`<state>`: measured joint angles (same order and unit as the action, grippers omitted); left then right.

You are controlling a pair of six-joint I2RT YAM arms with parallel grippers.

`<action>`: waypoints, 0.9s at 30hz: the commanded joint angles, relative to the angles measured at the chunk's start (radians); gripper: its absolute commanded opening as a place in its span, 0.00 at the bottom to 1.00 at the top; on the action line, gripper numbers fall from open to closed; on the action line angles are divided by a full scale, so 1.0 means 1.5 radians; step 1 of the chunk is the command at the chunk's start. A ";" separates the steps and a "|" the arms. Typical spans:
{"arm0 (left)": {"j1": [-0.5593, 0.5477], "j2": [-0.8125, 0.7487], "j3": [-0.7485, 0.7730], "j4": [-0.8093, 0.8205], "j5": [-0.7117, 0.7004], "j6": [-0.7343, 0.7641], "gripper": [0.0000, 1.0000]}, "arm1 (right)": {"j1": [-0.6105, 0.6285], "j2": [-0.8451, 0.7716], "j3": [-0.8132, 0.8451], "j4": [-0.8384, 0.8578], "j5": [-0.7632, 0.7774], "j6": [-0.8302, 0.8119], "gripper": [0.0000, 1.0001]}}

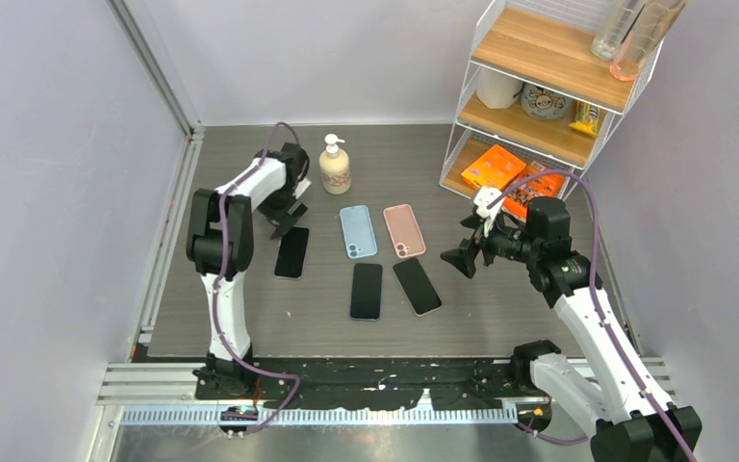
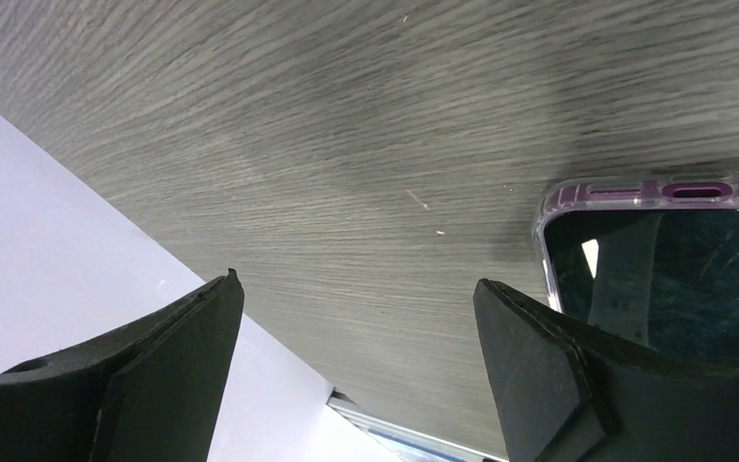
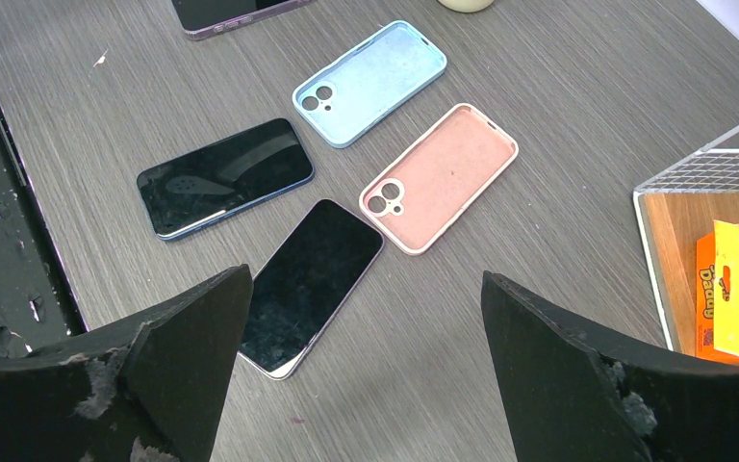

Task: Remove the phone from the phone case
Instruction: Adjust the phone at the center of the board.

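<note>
Phone (image 1: 292, 252), screen up inside its clear purple-rimmed case (image 2: 654, 190), flat on the table (image 1: 500, 318), beneath the left gripper (image 1: 285, 216); fingers (image 2: 539, 375) spread wide and empty, probably lined up to grab an end. Right gripper (image 1: 466, 252) equally agape, well apart

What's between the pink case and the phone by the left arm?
The blue case lies between the pink case and that phone, seen in the top view.

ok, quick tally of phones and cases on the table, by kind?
Bare phones: 2
Phone in clear case: 1
Empty cases: 2, blue case and pink case
Total: 5
</note>
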<state>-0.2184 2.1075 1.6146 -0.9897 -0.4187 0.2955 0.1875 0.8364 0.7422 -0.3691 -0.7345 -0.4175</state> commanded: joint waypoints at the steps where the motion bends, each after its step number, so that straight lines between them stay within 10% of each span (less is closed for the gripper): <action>1: -0.010 0.007 -0.004 -0.008 -0.049 0.030 0.97 | -0.002 -0.008 0.001 0.013 -0.006 -0.008 0.95; 27: -0.123 -0.023 -0.176 0.205 -0.152 0.366 0.95 | -0.001 0.002 0.005 0.015 -0.008 -0.001 0.95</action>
<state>-0.3679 2.0987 1.4097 -0.7490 -0.7193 0.6888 0.1875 0.8383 0.7422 -0.3687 -0.7349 -0.4168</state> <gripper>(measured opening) 0.949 0.955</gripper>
